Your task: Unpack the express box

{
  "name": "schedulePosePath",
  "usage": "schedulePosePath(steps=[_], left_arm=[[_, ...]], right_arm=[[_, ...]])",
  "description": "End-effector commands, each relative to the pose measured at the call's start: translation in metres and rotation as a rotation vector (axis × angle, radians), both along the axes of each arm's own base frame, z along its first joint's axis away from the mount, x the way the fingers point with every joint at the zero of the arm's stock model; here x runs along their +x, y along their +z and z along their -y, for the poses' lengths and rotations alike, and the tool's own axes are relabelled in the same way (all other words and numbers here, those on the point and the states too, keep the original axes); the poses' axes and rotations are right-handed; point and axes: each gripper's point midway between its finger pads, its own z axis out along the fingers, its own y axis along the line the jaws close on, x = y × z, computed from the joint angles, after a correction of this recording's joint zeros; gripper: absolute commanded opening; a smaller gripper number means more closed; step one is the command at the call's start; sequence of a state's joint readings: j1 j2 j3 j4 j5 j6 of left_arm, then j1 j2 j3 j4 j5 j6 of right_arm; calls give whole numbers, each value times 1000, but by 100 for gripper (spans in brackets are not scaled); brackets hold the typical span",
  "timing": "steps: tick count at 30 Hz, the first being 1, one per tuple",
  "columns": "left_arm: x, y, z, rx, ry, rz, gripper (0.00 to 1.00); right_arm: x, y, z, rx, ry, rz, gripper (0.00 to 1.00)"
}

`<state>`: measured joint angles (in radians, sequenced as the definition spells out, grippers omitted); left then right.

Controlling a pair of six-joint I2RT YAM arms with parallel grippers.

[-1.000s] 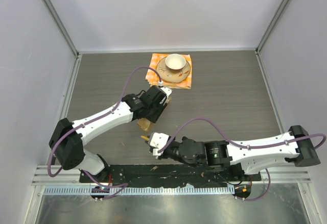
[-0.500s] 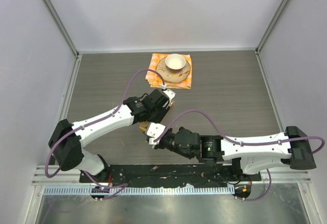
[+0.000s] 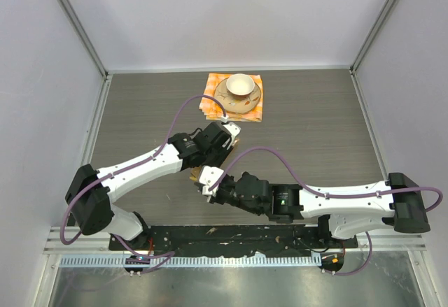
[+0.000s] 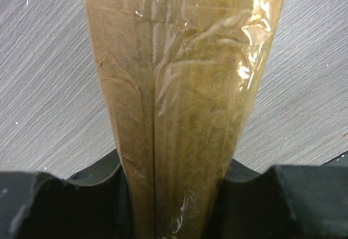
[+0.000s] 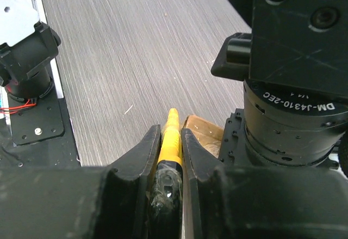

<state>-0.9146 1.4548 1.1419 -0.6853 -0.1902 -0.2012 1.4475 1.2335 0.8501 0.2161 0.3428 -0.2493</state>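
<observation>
Left fingers grip express box; right fingers pinch yellow tool.

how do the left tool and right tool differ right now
The left tool grips the brown taped express box; the right tool grips a slim yellow stick. The left tool's jaws stand wide around the cardboard; the right tool's sit nearly together. Both are shut on something, close beside each other.
</observation>
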Motion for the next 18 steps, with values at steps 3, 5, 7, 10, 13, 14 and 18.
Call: schedulePosePath(steps=[3,5,7,10,13,14,18], left_arm=[[7,27,11,-85,-11,68,0],[6,26,10,-82,-12,64,0],[6,26,11,-85,-13,65,0],[5,26,11,-87,-14,63,0],[5,25,11,-86,-17,58,0],[4,24,10,-86,-16,57,0],[3,23,11,-87,-19,53,0]], right_arm=[[1,8,1,51,-13,-25,1],[3,7,2,53,-22,-25,1],[3,7,3,57,-25,-23,1],[5,6,4,61,-32,-22,1],[6,11,5,81,-40,-12,1],[6,14,6,90,-43,-9,1],[9,19,7,107,-54,5,1]])
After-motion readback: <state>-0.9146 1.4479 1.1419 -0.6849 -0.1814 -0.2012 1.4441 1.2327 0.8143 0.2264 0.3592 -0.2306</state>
